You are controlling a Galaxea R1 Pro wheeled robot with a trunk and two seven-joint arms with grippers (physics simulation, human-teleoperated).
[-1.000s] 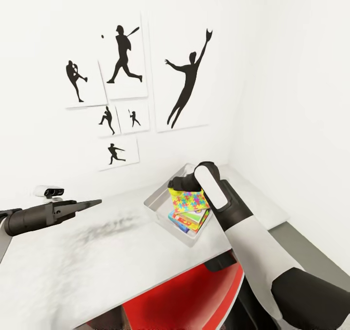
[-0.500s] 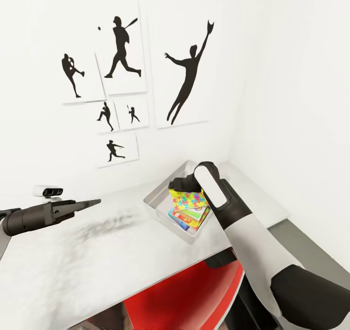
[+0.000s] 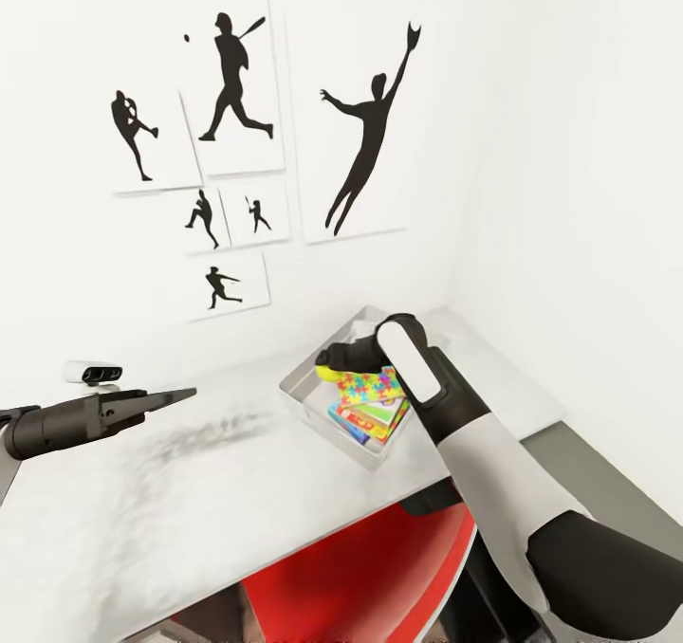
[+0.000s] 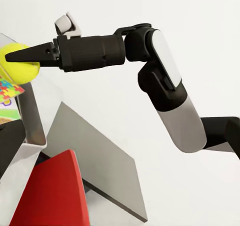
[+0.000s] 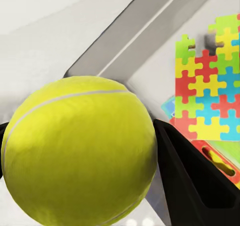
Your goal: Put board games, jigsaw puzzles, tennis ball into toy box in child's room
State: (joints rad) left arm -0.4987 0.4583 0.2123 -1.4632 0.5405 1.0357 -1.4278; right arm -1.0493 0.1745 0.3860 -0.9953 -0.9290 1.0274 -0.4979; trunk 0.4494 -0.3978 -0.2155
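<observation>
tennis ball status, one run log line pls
right hand: shut on tennis ball, over toy box | box: jigsaw puzzle, board games | left hand: open, idle over table

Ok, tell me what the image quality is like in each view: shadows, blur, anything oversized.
Head view: even light, a smudgy grey shadow on the table. Left wrist view: sharp, the right gripper crisp against the white wall. Right wrist view: the tennis ball looms large, its lower part shaded.
</observation>
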